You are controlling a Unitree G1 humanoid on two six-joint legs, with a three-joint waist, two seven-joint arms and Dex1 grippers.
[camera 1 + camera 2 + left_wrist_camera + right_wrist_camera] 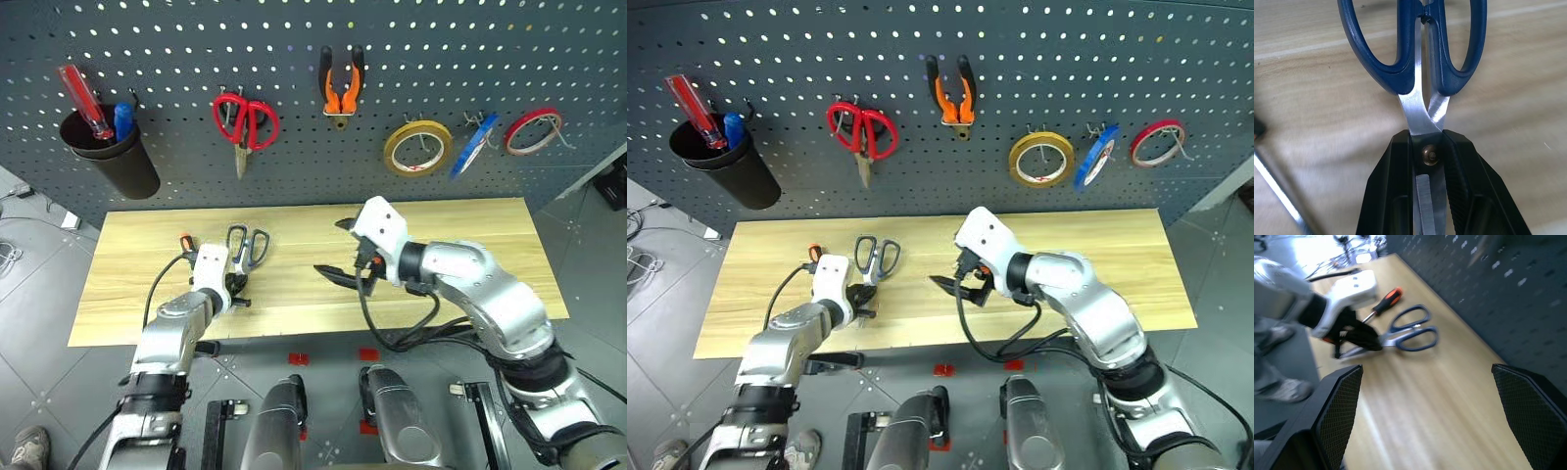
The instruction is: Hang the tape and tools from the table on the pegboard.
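Dark blue-handled steel scissors (1425, 73) are held above the light wood-grain table (470, 245), blades pinched by the left gripper (1429, 161); the right gripper (1425, 416) is hovering with fingers spread wide.

Light is even and bright from overhead, with soft shadows on the table (470, 245). The right wrist view is smeared with motion blur (worst along the pegboard (1508, 279)). Glare glints off the scissors (1422, 115) blades.

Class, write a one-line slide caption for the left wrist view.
Left gripper shut on the blue-handled scissors at their pivot, the scissors held above the wooden table.
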